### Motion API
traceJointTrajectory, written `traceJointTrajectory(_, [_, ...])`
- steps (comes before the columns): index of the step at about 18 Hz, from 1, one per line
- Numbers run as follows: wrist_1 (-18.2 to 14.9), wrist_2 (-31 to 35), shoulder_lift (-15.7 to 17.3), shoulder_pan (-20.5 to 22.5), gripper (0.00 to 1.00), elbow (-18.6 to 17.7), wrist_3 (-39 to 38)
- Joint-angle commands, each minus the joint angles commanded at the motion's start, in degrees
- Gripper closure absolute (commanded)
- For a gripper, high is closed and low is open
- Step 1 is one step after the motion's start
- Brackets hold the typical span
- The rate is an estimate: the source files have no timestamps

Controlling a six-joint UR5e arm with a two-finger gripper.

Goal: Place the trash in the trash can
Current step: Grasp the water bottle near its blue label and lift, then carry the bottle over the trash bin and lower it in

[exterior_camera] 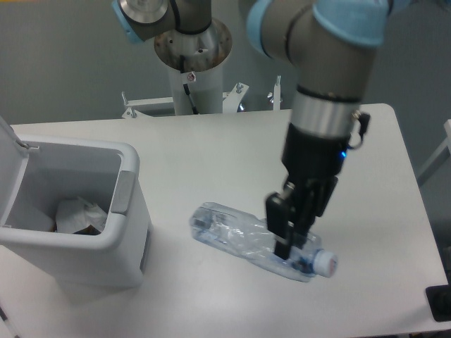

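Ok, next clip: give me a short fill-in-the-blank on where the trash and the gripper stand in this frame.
1. The gripper is closed on the crushed plastic bottle near its ____ end.
2. The crumpled paper carton lies ____ the trash can.
3. The trash can's lid is ____.
4. The bottle's white cap points ____ from the trash can.

Missing words: cap; inside; open; away
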Motion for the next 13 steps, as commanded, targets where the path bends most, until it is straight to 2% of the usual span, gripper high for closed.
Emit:
traceJointTrajectory(5, [5.3, -1.7, 2.0, -3.1, 0.69, 0.0, 0.0])
traceJointTrajectory(9, [6.2, -3.3, 3.0, -6.5, 0.72, -0.9, 0.3])
traceJointTrajectory(13, [6.2, -5.5, 5.2, -10.0, 0.72, -6.1, 5.0])
